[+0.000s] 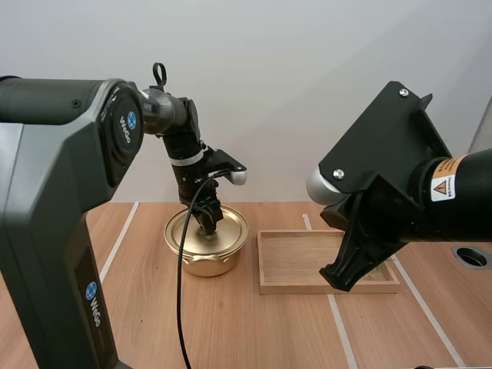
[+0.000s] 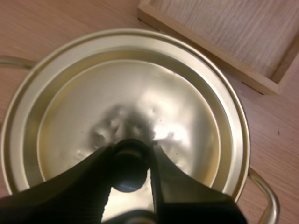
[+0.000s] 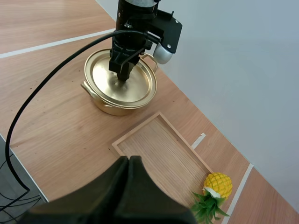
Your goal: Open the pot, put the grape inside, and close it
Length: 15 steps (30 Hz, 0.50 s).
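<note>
A gold pot [image 1: 206, 244] stands on the wooden table with its lid [image 2: 140, 88] on. My left gripper [image 1: 207, 221] reaches straight down onto the lid's middle, and its black fingers [image 2: 96, 179] stand open around the dark knob [image 2: 131, 163]. The right wrist view looks down on that same gripper [image 3: 122, 73] over the lid [image 3: 138, 86]. My right gripper [image 1: 340, 277] hangs above the wooden tray [image 1: 307, 288], well to the pot's right; its fingers lie together as one dark wedge [image 3: 129, 159] with nothing in them.
The shallow wooden tray [image 3: 163, 154] lies just right of the pot. A toy pineapple [image 3: 217, 185] lies at the tray's far end. White tape lines [image 1: 338, 323] cross the tabletop.
</note>
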Motion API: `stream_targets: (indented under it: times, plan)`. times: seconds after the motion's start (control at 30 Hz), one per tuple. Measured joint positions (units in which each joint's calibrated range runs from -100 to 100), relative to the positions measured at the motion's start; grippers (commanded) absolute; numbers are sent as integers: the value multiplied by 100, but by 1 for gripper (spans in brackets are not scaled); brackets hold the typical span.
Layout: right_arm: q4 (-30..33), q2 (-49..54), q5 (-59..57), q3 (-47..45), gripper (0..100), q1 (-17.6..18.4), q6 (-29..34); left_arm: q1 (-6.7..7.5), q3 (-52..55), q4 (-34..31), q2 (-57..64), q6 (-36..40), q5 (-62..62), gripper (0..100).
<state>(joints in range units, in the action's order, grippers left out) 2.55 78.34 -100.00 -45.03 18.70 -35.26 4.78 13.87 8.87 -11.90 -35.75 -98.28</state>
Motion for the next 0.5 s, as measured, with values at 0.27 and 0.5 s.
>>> stream_targets:
  times: [0.27, 0.5]
  plan:
    - [0, 0, 0, 0, 0, 0, 0, 0, -154, 0, -11, 185, -136, 100]
    - [0, 0, 0, 0, 0, 0, 0, 0, -630, 0, 357, 340, -158, 100]
